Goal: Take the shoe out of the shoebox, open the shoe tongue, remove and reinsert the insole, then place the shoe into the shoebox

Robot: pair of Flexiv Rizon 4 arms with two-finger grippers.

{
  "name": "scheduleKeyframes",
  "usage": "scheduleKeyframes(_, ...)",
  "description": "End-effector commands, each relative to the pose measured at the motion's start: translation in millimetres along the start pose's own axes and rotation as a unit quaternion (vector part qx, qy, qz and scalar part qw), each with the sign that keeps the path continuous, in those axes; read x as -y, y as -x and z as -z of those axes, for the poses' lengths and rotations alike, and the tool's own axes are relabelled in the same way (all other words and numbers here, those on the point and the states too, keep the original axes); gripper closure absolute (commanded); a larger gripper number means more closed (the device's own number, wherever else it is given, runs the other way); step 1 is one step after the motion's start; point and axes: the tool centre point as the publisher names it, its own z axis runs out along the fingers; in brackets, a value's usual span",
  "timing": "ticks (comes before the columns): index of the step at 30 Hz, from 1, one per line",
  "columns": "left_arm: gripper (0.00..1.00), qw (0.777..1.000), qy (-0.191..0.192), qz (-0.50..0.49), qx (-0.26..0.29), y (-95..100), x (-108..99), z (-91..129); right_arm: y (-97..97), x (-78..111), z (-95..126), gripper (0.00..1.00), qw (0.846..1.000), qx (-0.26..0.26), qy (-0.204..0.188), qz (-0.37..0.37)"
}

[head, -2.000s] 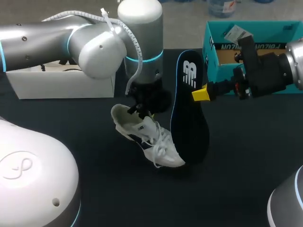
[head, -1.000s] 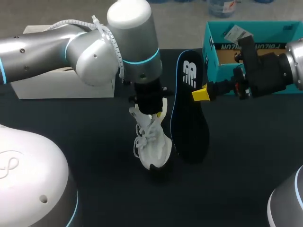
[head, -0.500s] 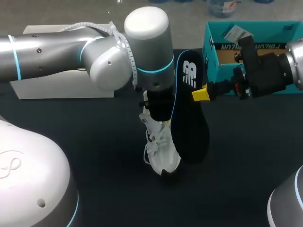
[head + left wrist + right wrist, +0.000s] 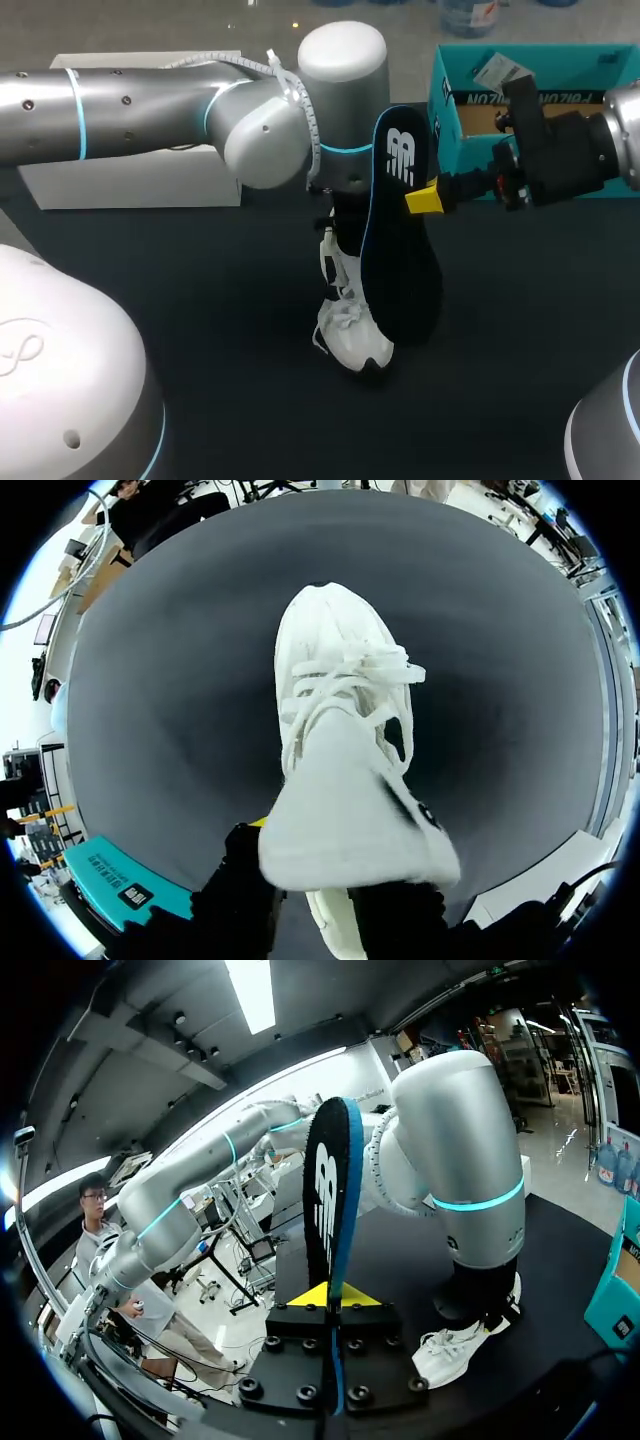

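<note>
A white shoe [image 4: 354, 335] lies sole-down on the black table under my left wrist. My left gripper [image 4: 338, 248] is letting go of the shoe's [image 4: 335, 700] upper at the heel end, and the raised tongue hides its tips in the left wrist view. The black insole [image 4: 400, 270] hangs upright just right of the shoe, well above the table. My right gripper [image 4: 422, 198] is shut on the insole's edge; its yellow tips [image 4: 328, 1298] pinch the insole [image 4: 328, 1190] from both sides. The open teal shoebox [image 4: 445, 100] stands at the back right.
A white box lid [image 4: 130, 180] lies at the back left behind my left arm. The teal shoebox [image 4: 130, 885] also shows behind my left gripper. The dark table [image 4: 520, 330] extends in front of and to the right of the shoe.
My left arm has carried the shoe to the right and turned it toe toward the front. The right arm and insole have not moved.
</note>
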Motion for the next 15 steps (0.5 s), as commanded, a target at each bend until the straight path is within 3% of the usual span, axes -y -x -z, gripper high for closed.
scheduleKeyframes(1,0.00,1.000,-0.004,0.000,0.020,0.2,-4.0,10.2,1.2,-0.6,-2.8,1.00,1.000,0.000,-0.001,-0.001)
scheduleKeyframes(15,0.00,0.980,0.002,0.026,0.196,-9.6,-17.2,88.8,1.2,-0.6,-2.8,1.00,1.000,0.000,-0.001,-0.001)
